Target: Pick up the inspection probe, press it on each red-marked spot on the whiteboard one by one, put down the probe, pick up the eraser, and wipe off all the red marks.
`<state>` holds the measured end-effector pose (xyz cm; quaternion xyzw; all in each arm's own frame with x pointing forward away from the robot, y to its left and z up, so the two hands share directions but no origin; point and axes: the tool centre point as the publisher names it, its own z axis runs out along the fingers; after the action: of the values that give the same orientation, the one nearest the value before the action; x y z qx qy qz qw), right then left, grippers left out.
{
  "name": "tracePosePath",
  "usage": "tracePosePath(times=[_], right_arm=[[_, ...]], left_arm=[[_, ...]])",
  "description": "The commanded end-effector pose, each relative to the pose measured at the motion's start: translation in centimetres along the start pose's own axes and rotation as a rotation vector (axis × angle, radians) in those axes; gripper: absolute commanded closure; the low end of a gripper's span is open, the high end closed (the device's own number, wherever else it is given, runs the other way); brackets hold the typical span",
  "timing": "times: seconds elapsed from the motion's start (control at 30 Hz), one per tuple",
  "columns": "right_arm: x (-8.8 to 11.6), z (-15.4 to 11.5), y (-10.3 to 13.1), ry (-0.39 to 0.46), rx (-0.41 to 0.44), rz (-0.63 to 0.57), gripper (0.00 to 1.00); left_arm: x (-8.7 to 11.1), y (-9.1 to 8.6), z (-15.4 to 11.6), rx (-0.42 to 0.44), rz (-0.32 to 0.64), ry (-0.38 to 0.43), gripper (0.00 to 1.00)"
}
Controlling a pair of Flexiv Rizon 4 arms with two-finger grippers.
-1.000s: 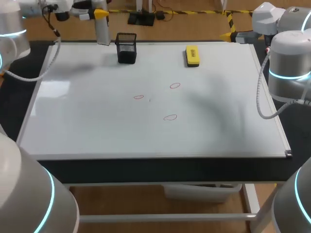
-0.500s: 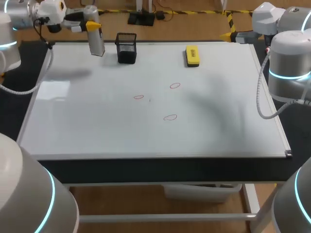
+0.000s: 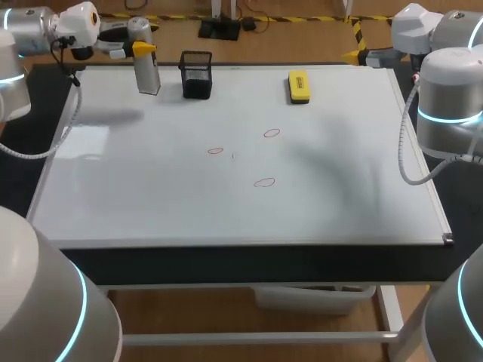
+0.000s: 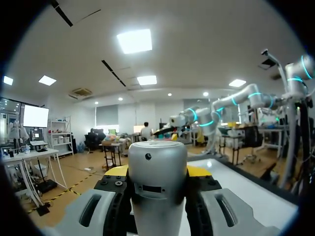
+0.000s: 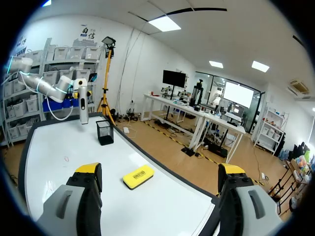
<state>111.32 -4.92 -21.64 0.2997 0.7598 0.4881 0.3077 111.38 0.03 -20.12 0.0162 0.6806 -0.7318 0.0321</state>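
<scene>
Probe point(image 3: 146, 72) hung upright, gripped by your left fingers point(image 3: 143, 48); red marks point(image 3: 216, 150) sat well off toward the middle, right fingers point(image 5: 88, 169) wide.

open: bare whiteboard point(image 3: 151, 196) around red marks point(image 3: 264, 182) | blocked: black mesh cup point(image 3: 196, 74) at far edge, probe point(image 3: 146, 66) just beside it | eraser point(image 3: 299, 86) well apart from cup

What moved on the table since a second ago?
The left gripper, shut on the inspection probe, carried it left, away from the black holder. The yellow eraser, the holder, the three red marks and the right arm stayed put.
</scene>
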Motion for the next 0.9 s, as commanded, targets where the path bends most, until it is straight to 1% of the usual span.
tracePosePath(times=[0.03,0.5,0.57,0.63,0.67,0.73,0.87,0.9], right_arm=[[0.0,0.0,0.0,0.002,0.001,0.0,0.0],[0.0,0.0,0.0,0.002,0.001,0.0,0.0],[-0.1,0.7,-0.2,0.062,0.02,-0.016,0.0],[-0.2,1.4,-0.5,0.116,0.058,-0.041,0.0],[-0.2,1.8,-0.6,0.127,0.072,-0.056,0.0],[-0.4,2.4,-0.9,0.177,0.107,-0.081,0.0],[-0.9,3.6,-1.7,0.285,0.198,-0.155,0.0],[-1.0,3.9,-1.9,0.3,0.217,-0.173,0.0]], left_arm=[[0.6,-0.5,0.2,-0.01,0.002,-0.188,1.0],[0.6,-0.5,0.2,-0.01,0.002,-0.188,1.0],[0.6,-0.5,0.2,-0.01,0.002,-0.188,1.0],[0.6,-0.5,0.2,-0.01,0.002,-0.188,1.0],[0.6,-0.5,0.2,-0.01,0.002,-0.188,1.0],[0.6,-0.5,0.2,-0.01,0.002,-0.188,1.0],[0.6,-0.5,0.2,-0.01,0.002,-0.188,1.0],[0.6,-0.5,0.2,-0.01,0.002,-0.188,1.0]])
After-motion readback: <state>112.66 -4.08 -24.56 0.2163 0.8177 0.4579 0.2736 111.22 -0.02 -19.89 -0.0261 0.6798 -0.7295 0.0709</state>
